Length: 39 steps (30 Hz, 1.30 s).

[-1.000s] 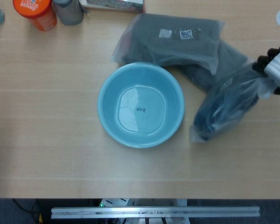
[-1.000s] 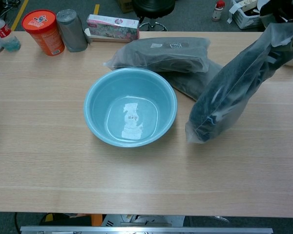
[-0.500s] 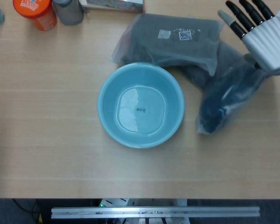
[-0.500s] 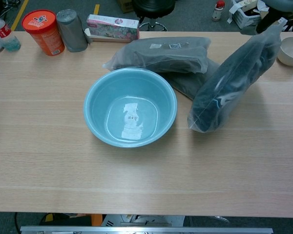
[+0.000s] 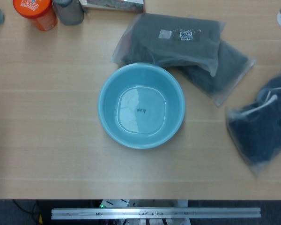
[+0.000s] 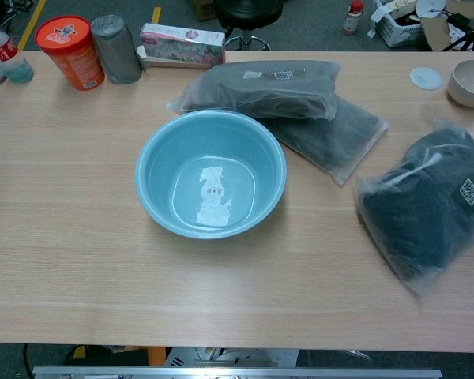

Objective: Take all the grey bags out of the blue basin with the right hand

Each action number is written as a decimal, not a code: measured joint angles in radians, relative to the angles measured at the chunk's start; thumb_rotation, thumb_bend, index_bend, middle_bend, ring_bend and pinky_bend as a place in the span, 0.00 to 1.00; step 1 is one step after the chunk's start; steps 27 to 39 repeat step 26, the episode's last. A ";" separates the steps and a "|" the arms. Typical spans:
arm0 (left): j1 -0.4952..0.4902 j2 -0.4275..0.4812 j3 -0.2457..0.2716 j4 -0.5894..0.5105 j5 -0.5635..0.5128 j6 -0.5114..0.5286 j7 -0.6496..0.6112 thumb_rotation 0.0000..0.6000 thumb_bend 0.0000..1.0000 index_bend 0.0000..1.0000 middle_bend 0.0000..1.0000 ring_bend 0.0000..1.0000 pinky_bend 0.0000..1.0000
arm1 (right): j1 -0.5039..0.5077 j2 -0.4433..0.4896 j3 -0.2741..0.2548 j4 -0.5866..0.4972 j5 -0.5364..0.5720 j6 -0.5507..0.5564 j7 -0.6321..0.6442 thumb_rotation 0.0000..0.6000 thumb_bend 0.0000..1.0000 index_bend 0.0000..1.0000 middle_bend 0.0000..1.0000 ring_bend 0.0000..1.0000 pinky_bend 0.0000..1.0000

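The blue basin (image 5: 141, 105) (image 6: 211, 173) sits mid-table with nothing inside it. Three grey bags lie on the table outside it. One bag with a QR label (image 5: 171, 38) (image 6: 257, 88) lies behind the basin, partly on top of a second bag (image 5: 220, 70) (image 6: 332, 134). The third, darker bag (image 5: 263, 124) (image 6: 423, 201) lies flat at the right side of the table. Only the right hand's fingertips show, at the right edge of the head view.
At the back left stand an orange-lidded tub (image 6: 69, 51), a grey can (image 6: 115, 47), a water bottle (image 6: 4, 51) and a pink box (image 6: 182, 43). A white bowl (image 6: 469, 81) and a small white lid (image 6: 425, 76) sit at the back right.
The right hand let go of the dark bag and has almost left the views. The bag dropped from hanging upright beside the basin to lying flat further right.
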 measured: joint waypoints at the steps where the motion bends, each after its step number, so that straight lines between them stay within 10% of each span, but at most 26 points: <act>1: -0.001 0.001 -0.002 -0.001 0.002 0.001 -0.001 1.00 0.23 0.30 0.28 0.24 0.24 | -0.024 0.004 -0.009 0.003 -0.008 0.024 0.018 1.00 0.16 0.35 0.34 0.26 0.34; 39: -0.022 -0.002 0.001 -0.018 0.036 -0.006 0.017 1.00 0.23 0.30 0.28 0.24 0.24 | -0.280 0.092 -0.094 -0.057 -0.053 0.206 0.052 1.00 0.16 0.57 0.50 0.46 0.46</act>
